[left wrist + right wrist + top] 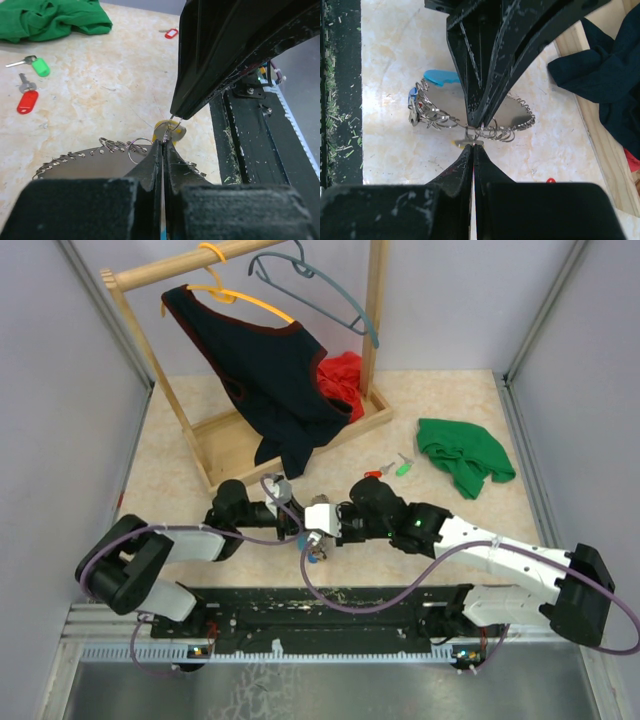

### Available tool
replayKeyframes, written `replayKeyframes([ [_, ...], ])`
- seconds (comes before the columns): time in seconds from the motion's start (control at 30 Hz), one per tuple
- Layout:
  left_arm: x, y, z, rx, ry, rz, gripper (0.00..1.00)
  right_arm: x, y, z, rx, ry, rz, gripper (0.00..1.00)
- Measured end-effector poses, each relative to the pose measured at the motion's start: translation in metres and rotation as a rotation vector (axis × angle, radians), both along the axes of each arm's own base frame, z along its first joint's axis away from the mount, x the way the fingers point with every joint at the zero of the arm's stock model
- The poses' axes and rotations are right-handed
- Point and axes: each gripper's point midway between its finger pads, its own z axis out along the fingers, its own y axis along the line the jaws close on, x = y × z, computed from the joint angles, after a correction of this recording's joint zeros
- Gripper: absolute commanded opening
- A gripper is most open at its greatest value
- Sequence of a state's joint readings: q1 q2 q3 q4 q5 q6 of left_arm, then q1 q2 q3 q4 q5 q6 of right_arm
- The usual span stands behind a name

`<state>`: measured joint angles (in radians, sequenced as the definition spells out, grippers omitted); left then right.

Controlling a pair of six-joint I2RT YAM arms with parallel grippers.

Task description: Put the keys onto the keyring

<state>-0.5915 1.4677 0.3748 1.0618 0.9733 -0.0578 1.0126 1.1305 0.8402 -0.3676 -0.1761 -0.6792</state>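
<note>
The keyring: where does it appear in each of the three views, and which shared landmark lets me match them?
Top external: the keyring, just below centre, small and partly hidden.
Left wrist: keyring lower left of centre, beside the left gripper.
Right wrist: keyring at centre, just beyond the right gripper.
Shared landmark: the two shut grippers' tips meeting at its edge.
</note>
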Motion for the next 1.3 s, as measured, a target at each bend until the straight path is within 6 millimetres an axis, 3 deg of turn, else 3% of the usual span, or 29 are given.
replayKeyframes([
  [0.33,0.009,0.017,0.023,-0.076,-0.003,0.109,0.00,0.002,-0.003,0.000,0.002,-0.003,-0.021,0.00],
  [0.73,0.009,0.021,0.030,-0.106,-0.026,0.137,0.00,0.004,0.002,-0.001,0.046,0.044,-0.058,0.00],
  [0.93,0.009,0.022,0.028,-0.100,-0.058,0.139,0.00,0.018,-0.007,-0.002,0.127,0.183,-0.182,0.23],
  [1.2,0.014,0.024,0.015,-0.053,-0.067,0.162,0.00,0.013,-0.006,-0.017,0.202,0.351,-0.257,0.32],
  [1.3,0.017,0.023,0.006,-0.021,-0.060,0.180,0.00,0.025,-0.014,-0.020,0.236,0.395,-0.362,0.44],
])
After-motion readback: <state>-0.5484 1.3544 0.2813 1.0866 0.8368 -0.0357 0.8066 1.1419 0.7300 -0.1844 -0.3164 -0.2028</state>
